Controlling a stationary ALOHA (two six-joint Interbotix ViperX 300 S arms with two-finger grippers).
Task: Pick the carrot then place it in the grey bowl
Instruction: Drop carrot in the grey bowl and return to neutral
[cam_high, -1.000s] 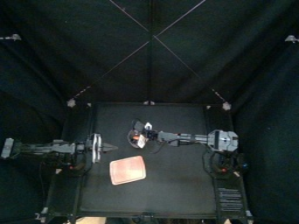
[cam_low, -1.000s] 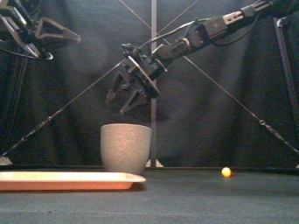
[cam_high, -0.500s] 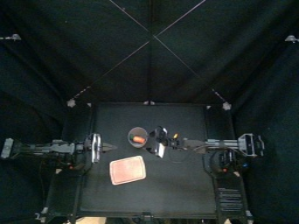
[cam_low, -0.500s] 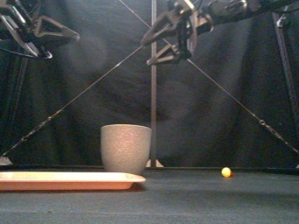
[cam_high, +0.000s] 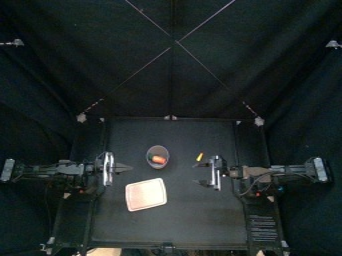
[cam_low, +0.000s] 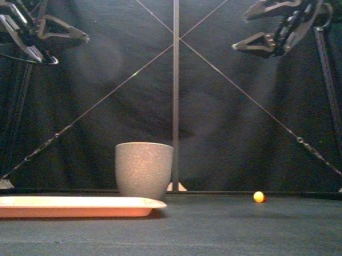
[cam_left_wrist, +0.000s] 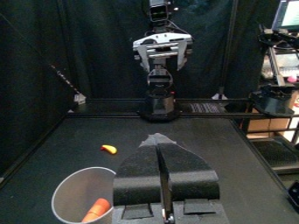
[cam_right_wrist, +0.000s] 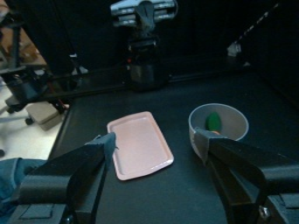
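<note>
My right gripper hangs high above the table at the right side, jaws spread wide and holding nothing. The carrot lies inside the grey bowl, which stands ahead of those jaws, between my two grippers. The pink tray lies ahead too, near the bowl. A small yellow toy sits on the table between my right gripper and the bowl. My left gripper, jaws pressed together, is held high at the left side.

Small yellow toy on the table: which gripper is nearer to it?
Right. The right gripper hangs high, almost over the small yellow toy; the left gripper is high too, far off past the grey bowl.
</note>
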